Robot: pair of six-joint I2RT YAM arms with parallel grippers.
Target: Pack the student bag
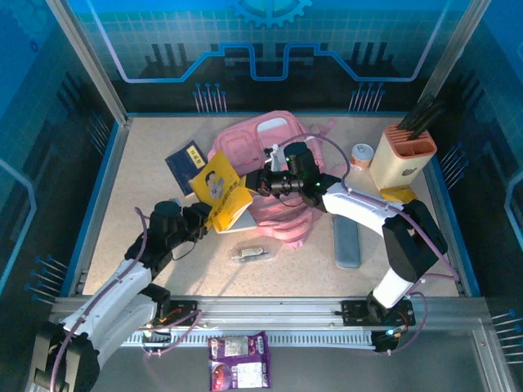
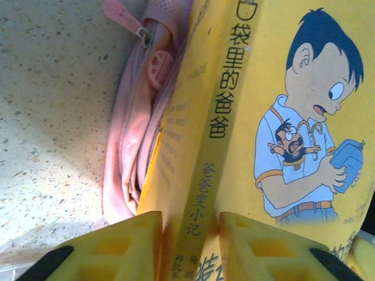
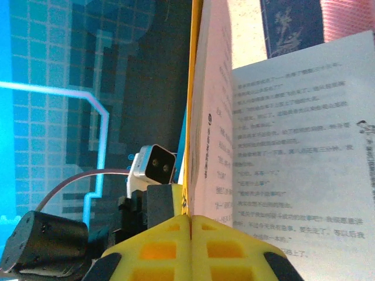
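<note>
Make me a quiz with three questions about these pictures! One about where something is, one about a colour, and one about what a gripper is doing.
1. Where does the dark blue book lie?
A) flat on the table, just left of the pink backpack in the top view
B) standing inside the backpack
C) on the floor

2. What colour is the cover of the cartoon book held up between the two arms?
A) green
B) yellow
C) white

3. How do the fingers of the right gripper stand?
A) wide open, holding nothing
B) shut on the cartoon book's cover
C) shut on a zipper pull

Answers:
1 A, since the top view shows it flat on the table beside the backpack.
2 B, since the cover with the drawn boy is yellow.
3 B, since in the right wrist view the fingers meet with the thin cover edge between them.
</note>
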